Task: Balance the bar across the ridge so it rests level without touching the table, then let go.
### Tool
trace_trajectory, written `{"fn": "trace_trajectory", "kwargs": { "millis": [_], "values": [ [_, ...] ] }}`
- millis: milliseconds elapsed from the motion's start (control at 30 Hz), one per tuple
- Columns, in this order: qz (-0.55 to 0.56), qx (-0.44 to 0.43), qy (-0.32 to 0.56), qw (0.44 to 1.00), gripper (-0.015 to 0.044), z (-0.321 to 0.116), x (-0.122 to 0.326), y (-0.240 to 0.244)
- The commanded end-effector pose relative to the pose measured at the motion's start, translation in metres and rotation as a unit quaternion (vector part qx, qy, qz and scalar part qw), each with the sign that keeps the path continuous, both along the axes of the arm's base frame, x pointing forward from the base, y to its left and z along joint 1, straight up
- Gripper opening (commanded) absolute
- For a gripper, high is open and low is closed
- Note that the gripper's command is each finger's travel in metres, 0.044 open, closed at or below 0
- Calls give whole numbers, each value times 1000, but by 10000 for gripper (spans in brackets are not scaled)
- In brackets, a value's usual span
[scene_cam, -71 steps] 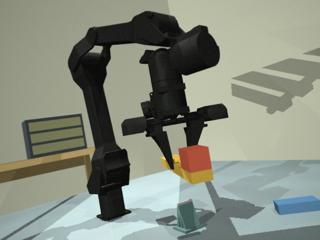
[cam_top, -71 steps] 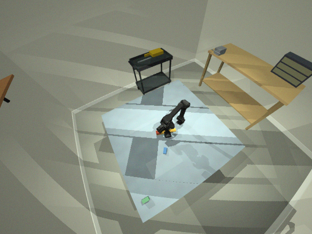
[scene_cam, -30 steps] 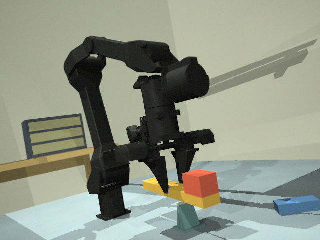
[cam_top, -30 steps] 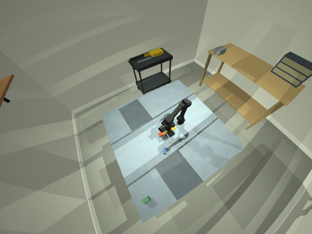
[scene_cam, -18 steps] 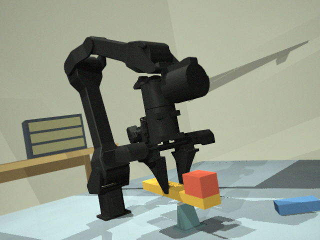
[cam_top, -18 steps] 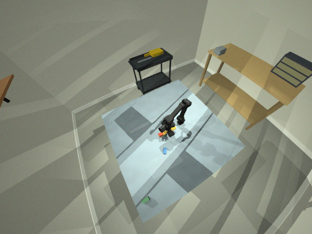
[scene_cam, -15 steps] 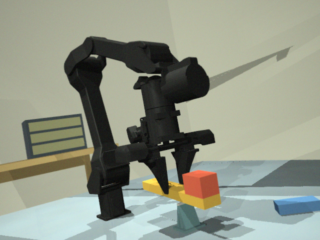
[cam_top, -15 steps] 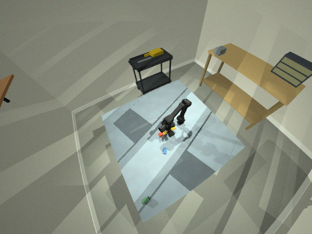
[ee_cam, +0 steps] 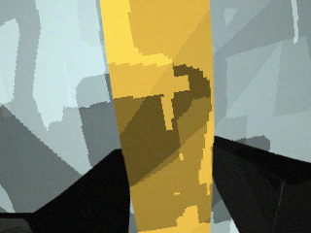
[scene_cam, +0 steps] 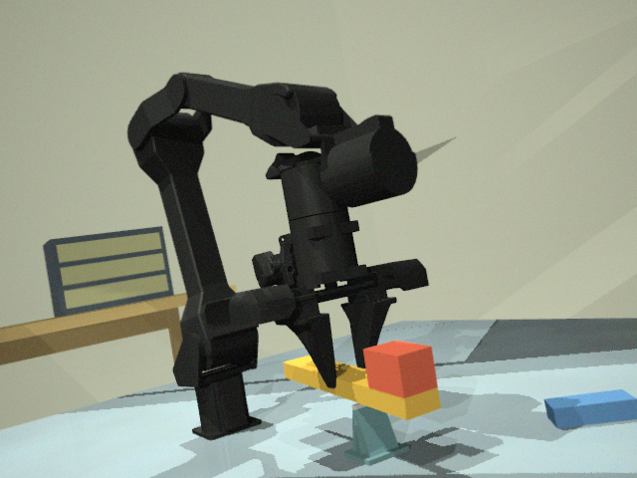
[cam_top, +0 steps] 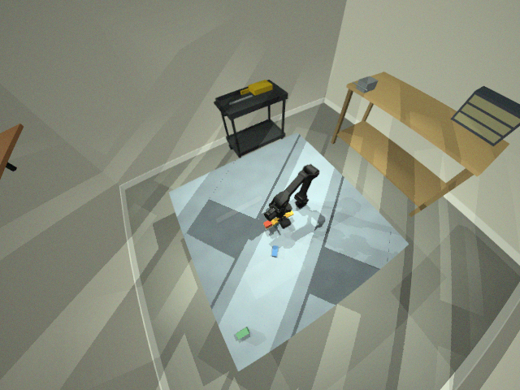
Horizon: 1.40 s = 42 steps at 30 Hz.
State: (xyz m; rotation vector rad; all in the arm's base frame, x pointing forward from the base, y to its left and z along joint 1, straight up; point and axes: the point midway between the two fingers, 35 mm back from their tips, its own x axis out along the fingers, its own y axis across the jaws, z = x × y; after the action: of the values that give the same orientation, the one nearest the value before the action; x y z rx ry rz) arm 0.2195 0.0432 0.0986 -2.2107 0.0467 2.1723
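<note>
Bar [cam_top: 288,214] [scene_cam: 344,384] [ee_cam: 165,116] between partly open fingers [scene_cam: 321,355]

The whole arm [cam_top: 294,185] [scene_cam: 187,226] is coloured black, with chunky, blocky parts joined by rounded ones, and a fat, round can shape [scene_cam: 372,166] can be seen near the front. At the bottom, a small, flat foot [scene_cam: 205,433] is seen under a boxy post. The hand [cam_top: 279,221] [scene_cam: 345,375] [ee_cam: 166,153] is made with two black, pointed fingers, wide at the top and thin at the tips.
</note>
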Motion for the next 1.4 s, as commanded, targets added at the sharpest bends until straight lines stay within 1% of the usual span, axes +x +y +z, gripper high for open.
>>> {"fn": "trace_trajectory", "kwargs": {
  "millis": [0, 1367],
  "values": [
    [2, -2, -2, 1000, 0, 0, 1, -1],
    [2, -2, -2, 1000, 0, -4, 1, -1]
  ]
}}
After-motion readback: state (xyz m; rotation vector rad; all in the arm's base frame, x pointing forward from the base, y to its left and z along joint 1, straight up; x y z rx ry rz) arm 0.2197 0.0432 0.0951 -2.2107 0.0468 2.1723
